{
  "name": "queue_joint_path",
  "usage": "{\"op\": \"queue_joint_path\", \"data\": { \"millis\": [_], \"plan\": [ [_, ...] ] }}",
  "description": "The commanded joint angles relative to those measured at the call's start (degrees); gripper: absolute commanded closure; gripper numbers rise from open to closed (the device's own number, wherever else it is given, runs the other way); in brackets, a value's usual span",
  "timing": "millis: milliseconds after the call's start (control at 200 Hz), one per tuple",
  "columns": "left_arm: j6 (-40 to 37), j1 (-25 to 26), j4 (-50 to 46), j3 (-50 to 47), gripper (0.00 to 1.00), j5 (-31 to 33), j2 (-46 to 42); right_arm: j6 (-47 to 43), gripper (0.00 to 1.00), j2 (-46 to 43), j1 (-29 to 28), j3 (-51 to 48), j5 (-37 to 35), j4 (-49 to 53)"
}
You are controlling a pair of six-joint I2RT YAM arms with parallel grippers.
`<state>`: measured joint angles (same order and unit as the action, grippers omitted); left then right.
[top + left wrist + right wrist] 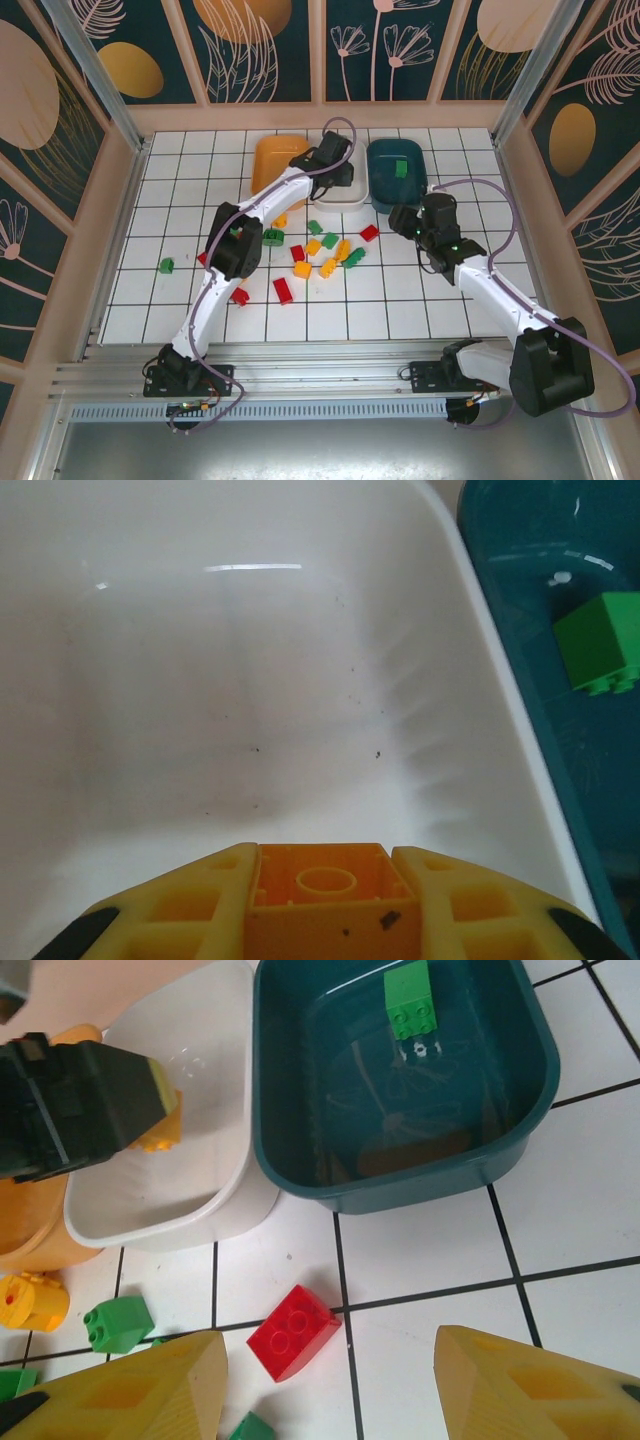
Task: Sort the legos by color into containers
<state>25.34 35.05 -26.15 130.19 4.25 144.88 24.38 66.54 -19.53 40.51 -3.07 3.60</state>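
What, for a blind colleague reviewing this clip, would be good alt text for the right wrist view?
The open right gripper hovers over the tiled table near a red lego. Beyond it, a dark teal bin holds one green lego, and beside it the left gripper holds a yellow-orange lego over the white bin.
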Motion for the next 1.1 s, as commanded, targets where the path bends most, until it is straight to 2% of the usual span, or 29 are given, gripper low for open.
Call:
{"op": "queue_joint_path", "data": {
  "millis": [0, 165, 240, 300, 410, 490, 560, 616, 766, 846, 951, 1096],
  "plan": [
    [0.5, -0.69, 1.21, 2.31, 0.86, -1.94, 2.54, -0.29, 0.41, -2.13, -0.9, 1.89, -0.09, 1.56],
    [0.48, -0.95, 1.91, 3.29, 0.69, -0.92, 1.17, -0.8, 0.41, -3.32, -1.82, 2.89, -0.7, 3.31],
    [-0.46, -0.95, 3.39, 1.86, 0.52, -0.61, -1.84, -1.0, 0.41, -3.65, -2.23, 2.9, -0.89, 3.39],
    [-1.31, -0.95, 5.16, 0.23, 0.45, -0.98, -4.74, -1.09, 0.4, -3.68, -2.48, 2.9, -0.88, 3.27],
    [-2.41, -0.95, 6.24, -0.99, 0.24, -0.7, -8.42, -1.09, 0.4, -3.22, -2.99, 2.99, -0.8, 2.95],
    [-2.51, -0.95, 5.48, -2.37, 0.24, -0.11, -11.21, -1.09, 0.39, -2.89, -3.64, 3.27, -0.71, 2.75],
    [-1.54, -0.99, 6.8, -8.4, 0.24, 0.34, -16.55, -1.18, 0.4, -2.69, -4.35, 3.43, -0.72, 2.5],
    [0.57, -0.95, 9.79, -18.06, 0.24, 0.84, -22.9, -1.18, 0.4, -2.56, -4.96, 3.42, -0.84, 2.21],
    [11.38, -0.89, 19.44, -51.9, 0.23, 1.46, -44.33, -1.34, 0.4, -2.39, -6.06, 2.11, -1.5, -0.39],
    [16.17, -0.56, 23.75, -67.5, 0.25, -1.58, -54.5, -1.23, 0.39, -2.19, -6.23, 0.47, -2.13, -3.37],
    [19.42, 2.65, 20.47, -79.64, 0.25, -0.92, -62.93, -0.52, 0.4, -0.45, -6.67, -0.74, -1.71, -7.0],
    [26.61, 10.37, 14.84, -87.92, 0.25, 0.39, -67.97, 0.51, 0.4, 1.89, -7.77, -1.63, -2.7, -10.39]
  ]
}}
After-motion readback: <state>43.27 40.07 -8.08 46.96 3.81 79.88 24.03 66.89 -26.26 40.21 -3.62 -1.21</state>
